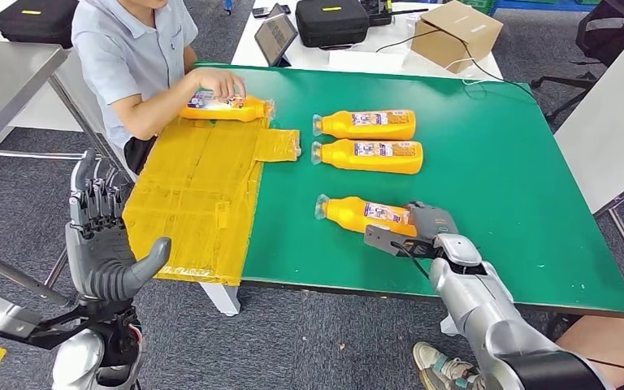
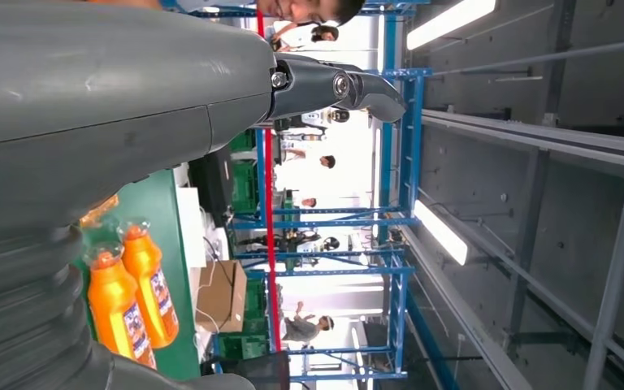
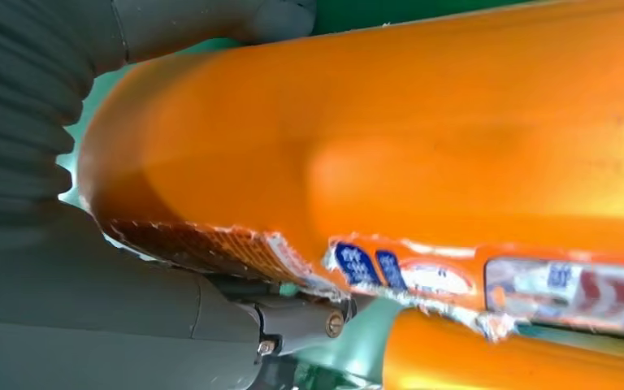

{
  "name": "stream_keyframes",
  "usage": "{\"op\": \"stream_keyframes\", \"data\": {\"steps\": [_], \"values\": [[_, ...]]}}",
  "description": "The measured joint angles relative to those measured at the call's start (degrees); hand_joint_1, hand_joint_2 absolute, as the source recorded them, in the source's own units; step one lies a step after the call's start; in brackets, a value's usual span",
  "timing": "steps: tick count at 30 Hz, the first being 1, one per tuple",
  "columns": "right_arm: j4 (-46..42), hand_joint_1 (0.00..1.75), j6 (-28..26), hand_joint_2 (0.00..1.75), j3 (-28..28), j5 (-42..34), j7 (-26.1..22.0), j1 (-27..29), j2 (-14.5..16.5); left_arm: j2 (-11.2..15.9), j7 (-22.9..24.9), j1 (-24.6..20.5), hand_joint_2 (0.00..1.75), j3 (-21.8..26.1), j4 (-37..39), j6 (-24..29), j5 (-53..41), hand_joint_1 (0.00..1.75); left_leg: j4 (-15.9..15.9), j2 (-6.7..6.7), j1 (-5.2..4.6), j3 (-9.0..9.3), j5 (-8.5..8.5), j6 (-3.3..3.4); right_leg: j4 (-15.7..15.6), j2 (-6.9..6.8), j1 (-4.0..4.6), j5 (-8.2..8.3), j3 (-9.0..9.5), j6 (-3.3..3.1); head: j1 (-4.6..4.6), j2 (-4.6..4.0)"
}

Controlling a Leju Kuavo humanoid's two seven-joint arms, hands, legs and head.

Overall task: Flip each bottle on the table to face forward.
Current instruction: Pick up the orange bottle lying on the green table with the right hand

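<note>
While our right hand [image 1: 424, 224] wraps the base end of the nearest orange bottle [image 1: 363, 214], that bottle lies on its side on the green worktop [image 1: 504, 187], cap toward our left, label up. In the right wrist view the bottle [image 3: 422, 138] sits tight against the palm, with the thumb [image 3: 211, 24] curled over one side and a dark finger [image 3: 301, 321] under the torn label edge, so we count this hand clamped on it. Two more orange bottles [image 1: 366, 124] [image 1: 370, 155] lie side by side farther back on the worktop, caps left, labels showing; in the left wrist view they appear as a pair [image 2: 130, 296]. A fourth bottle [image 1: 226, 106] lies at the back edge of the yellow taped sheet [image 1: 191, 199], under a seated person's hand [image 1: 221, 81]. Our left hand [image 1: 101, 236] hangs off the worktop's left side, raised, fingers straight and apart, holding nothing. A cardboard box [image 1: 455, 32] sits on the white table behind.
</note>
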Motion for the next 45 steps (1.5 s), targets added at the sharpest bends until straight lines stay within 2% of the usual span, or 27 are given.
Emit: {"op": "stream_keyframes", "data": {"steps": [4,11,16,23,26,29,33,39,42,45], "values": [[0.09,1.75,2.69,1.75,-0.48,-5.57,-4.58,-0.45,-0.02,-0.01,0.04,-0.28,1.75,0.22,0.5,-0.27,0.02,0.0,0.0,0.07,0.0,0.01,0.0,0.0,0.01,0.08,0.01,0.03,-0.01,0.02,-0.01,0.0],[0.18,1.75,3.87,1.75,-1.22,-8.49,-6.09,-0.68,0.03,-0.01,0.11,-0.62,1.75,0.28,1.31,-0.57,0.14,0.0,0.0,0.09,0.02,0.01,-0.02,-0.02,0.0,0.1,0.07,0.02,-0.04,0.01,-0.01,0.0],[0.16,1.75,4.22,1.75,-2.72,-14.3,-11.89,0.17,0.38,-0.01,0.37,-0.93,1.75,0.31,2.07,-1.01,0.66,0.0,0.0,0.09,0.04,0.01,-0.02,-0.02,0.01,0.1,0.07,0.02,-0.04,0.0,-0.01,0.0],[-0.05,1.75,4.15,1.75,-3.9,-15.82,-13.56,0.81,0.92,-0.08,0.45,-0.97,1.75,0.33,2.75,-1.06,0.96,0.0,0.0,0.09,0.03,0.02,-0.02,-0.02,0.0,0.1,0.05,0.02,-0.03,0.0,-0.01,0.0],[-1.48,1.75,3.27,1.75,-4.79,-20.55,-17.93,2.52,1.41,-0.3,1.71,-0.93,1.75,0.26,3.26,-0.79,1.02,0.0,0.0,0.08,0.03,-0.02,-0.02,-0.02,0.01,0.09,0.05,0.02,-0.03,0.01,0.0,0.0],[-7.2,1.75,1.38,1.75,-5.69,-27.83,-23.28,7.34,3.11,-0.65,4.83,-0.46,1.75,-0.55,5.06,2.45,-3.43,0.0,0.0,0.04,0.03,-0.13,-0.01,-0.02,0.02,0.08,0.06,0.01,-0.1,0.02,-0.02,0.0],[-21.37,1.75,-2.54,1.75,-5.75,-35.77,-25.82,15.33,6.58,-1.93,5.84,1.48,1.75,-3.14,9.33,6.69,-11.36,0.0,0.0,-0.01,0.05,-0.43,-0.02,-0.02,0.05,0.07,0.06,-0.02,-0.38,0.01,-0.03,0.0],[-42.02,1.75,-9.49,1.75,-2.62,-41.18,-29.22,24.31,10.89,-4.63,4.37,4.49,1.75,-7.27,12.98,3.91,-7.29,0.0,0.0,0.0,0.04,-0.77,-0.05,-0.05,0.04,0.07,0.04,-0.04,-0.72,0.01,-0.02,0.0],[-48.77,1.75,-8.38,1.75,0.82,-41.8,-29.77,26.71,11.49,-4.77,4.24,5.14,1.75,-9.49,13.41,2.3,-6.66,0.0,0.0,0.0,0.04,-0.82,-0.05,-0.05,0.03,0.07,0.03,-0.04,-0.77,0.01,-0.01,0.0],[-51.95,1.75,-7.1,1.75,3.92,-40.92,-30.27,28.0,11.55,-4.78,4.61,5.27,1.75,-11.15,13.47,0.76,-5.94,0.0,0.0,0.0,0.04,-0.82,-0.05,-0.05,0.03,0.07,0.03,-0.04,-0.77,0.0,-0.02,0.0]]}}
